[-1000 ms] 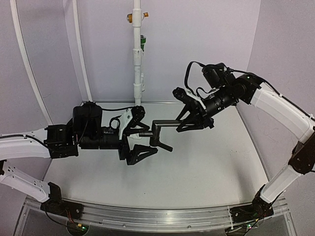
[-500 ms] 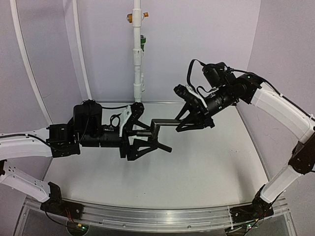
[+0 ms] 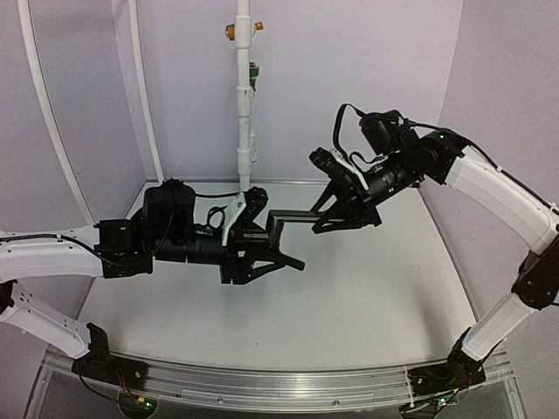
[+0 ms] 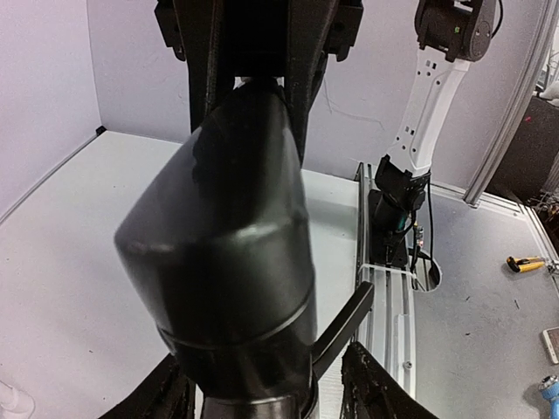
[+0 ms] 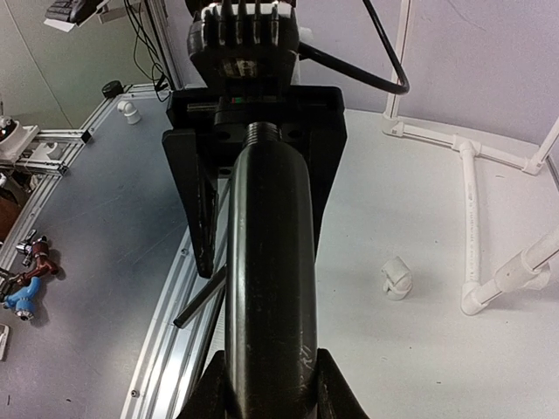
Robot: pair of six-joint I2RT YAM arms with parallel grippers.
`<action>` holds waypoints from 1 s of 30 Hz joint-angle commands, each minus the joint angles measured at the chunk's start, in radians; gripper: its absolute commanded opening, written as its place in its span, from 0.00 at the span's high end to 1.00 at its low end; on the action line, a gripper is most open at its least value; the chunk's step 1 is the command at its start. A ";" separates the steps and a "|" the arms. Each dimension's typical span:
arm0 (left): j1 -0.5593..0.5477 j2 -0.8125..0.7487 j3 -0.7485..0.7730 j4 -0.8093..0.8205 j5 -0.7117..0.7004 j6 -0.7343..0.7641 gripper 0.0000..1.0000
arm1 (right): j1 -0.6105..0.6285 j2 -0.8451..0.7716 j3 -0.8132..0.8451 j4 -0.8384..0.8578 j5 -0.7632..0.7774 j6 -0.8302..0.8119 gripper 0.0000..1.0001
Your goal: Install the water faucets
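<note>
The black water faucet (image 3: 279, 225) hangs in mid-air between my two arms, above the table's middle. My right gripper (image 3: 325, 209) is shut on its long stem; in the right wrist view the stem (image 5: 266, 262) runs up between the fingers (image 5: 336, 393), which press its sides. My left gripper (image 3: 262, 231) is open, with its jaws standing around the faucet's thick end. In the left wrist view the faucet body (image 4: 236, 244) fills the frame, with a gap to the right finger (image 4: 380, 388). The faucet's thin lever (image 4: 345, 319) sticks out sideways.
A tall white pipe (image 3: 244, 96) stands at the back wall, with an orange valve (image 3: 242, 29) and a green fitting (image 3: 252, 74). A loose white elbow (image 5: 396, 278) lies on the table near white floor pipes (image 5: 472, 218). An aluminium rail (image 3: 262, 384) runs along the near edge.
My left arm has moved right and forward, bringing its open jaws around the faucet's thick end. The right gripper and the faucet have stayed nearly still.
</note>
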 commanded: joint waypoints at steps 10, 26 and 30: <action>0.005 0.022 0.066 0.068 0.017 -0.004 0.58 | 0.008 -0.042 0.024 0.063 -0.086 0.015 1.00; 0.004 0.012 0.058 0.063 0.020 0.002 1.00 | 0.019 -0.036 -0.005 0.071 -0.034 0.014 0.63; 0.004 0.014 0.053 0.069 0.023 0.001 1.00 | 0.033 -0.028 -0.019 0.085 -0.007 0.026 0.46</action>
